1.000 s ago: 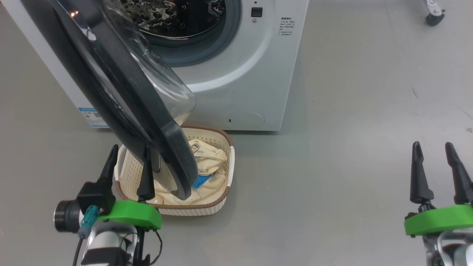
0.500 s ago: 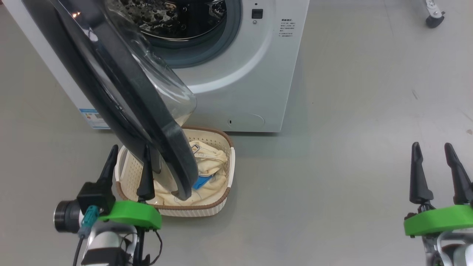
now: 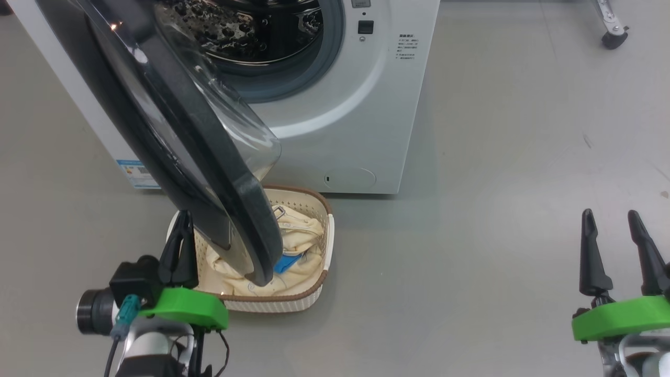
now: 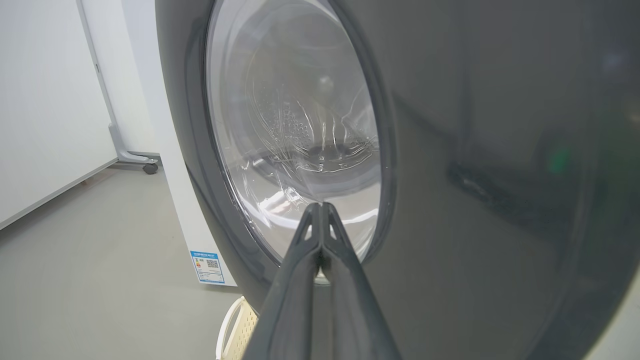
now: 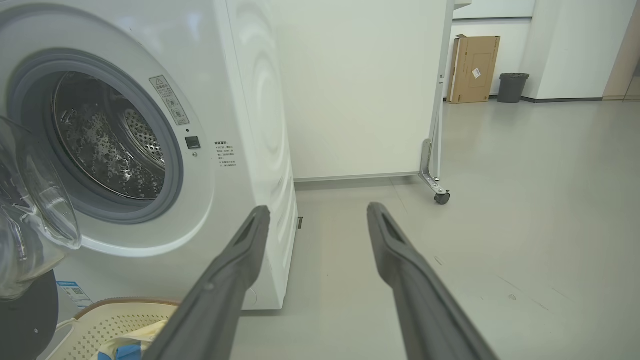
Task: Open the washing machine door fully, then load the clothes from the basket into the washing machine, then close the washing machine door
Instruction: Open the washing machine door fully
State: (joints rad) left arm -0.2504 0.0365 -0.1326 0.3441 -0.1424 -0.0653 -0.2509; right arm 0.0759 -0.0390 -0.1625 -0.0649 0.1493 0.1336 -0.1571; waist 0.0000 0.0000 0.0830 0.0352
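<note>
right gripper (image 5: 318,210) fingers spread wide over the floor (image 5: 500,210), washing machine (image 5: 240,100) gaping open at left, basket (image 5: 90,330) peeking below it.

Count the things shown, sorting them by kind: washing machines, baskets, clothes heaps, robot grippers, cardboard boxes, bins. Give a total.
Washing machines: 1, the washing machine
Baskets: 1, the basket
Clothes heaps: 1, the clothes
Grippers: 2, the left gripper and the right gripper
Cardboard boxes: 1, the cardboard box
Bins: 1, the bin
Total: 7
</note>
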